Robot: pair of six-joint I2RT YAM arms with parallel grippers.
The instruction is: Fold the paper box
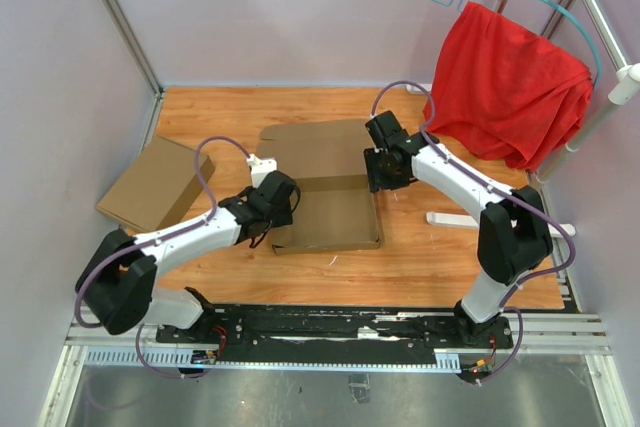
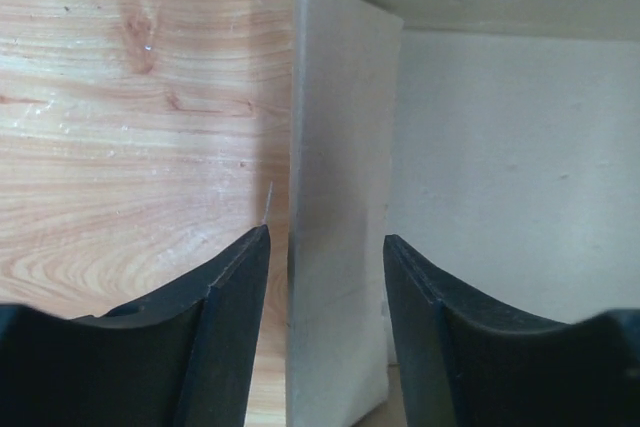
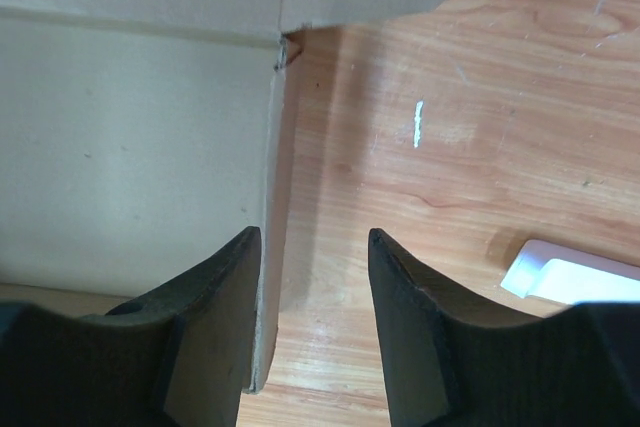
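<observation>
Paper box [image 1: 330, 212] sits mid-way on the table [image 1: 430, 267], base flat, side walls up, lid flap lying open toward the back. L gripper [image 2: 327, 237] is spread and straddles the box's left wall, w/ a gap on the outer side. R gripper [image 3: 312, 237] is spread too, at the right wall. That wall seems to brush one finger [image 3: 215, 317], but it's hard to tell. Tan box [image 1: 155, 184] lies well apart, far left.

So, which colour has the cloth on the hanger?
The cloth is plain red; the top external view shows it best.
</observation>
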